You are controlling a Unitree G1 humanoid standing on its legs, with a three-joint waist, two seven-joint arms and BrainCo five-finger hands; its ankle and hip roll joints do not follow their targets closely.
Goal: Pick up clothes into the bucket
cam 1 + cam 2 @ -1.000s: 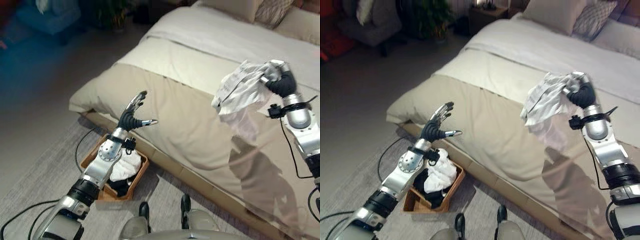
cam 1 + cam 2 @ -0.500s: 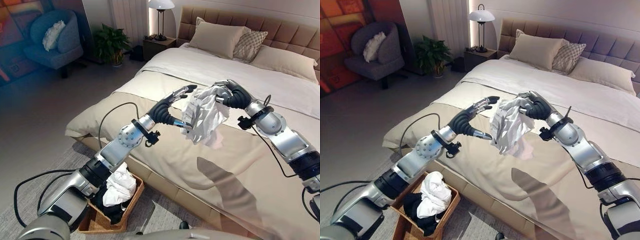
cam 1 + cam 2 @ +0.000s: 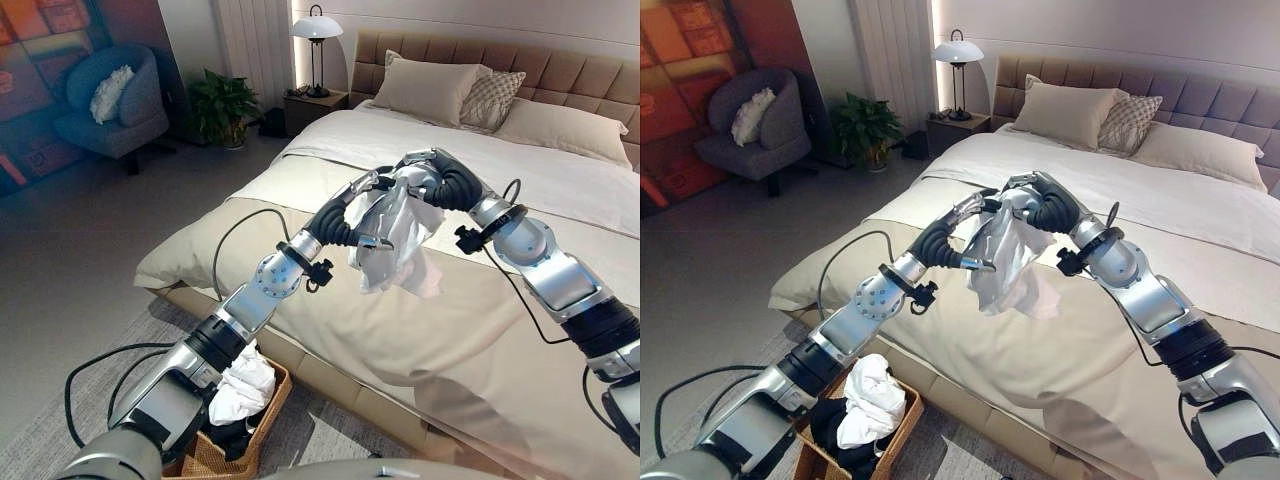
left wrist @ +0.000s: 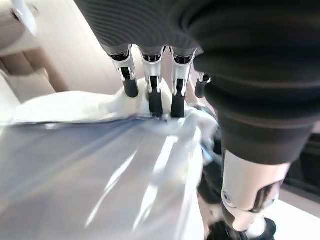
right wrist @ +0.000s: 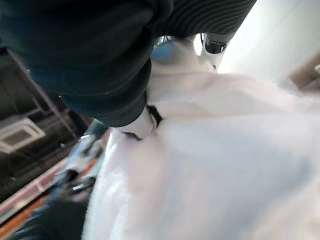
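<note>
Right hand's fingers seemingly hold white garment [image 3: 395, 235] above bed [image 3: 480, 310], left hand [image 3: 350, 215] open against it.

The middle of the frame is blocked by a white garment [image 3: 395, 235] held up between the left hand [image 3: 345, 215] and the right hand [image 3: 440, 182]. Open bedcover [image 3: 440, 330] is left below it. The basket [image 3: 902, 420], lower left, is heaped with clothes [image 3: 870, 400].

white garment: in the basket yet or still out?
Out. The white garment hangs over the bed, right hand gripping it, left hand touching.
</note>
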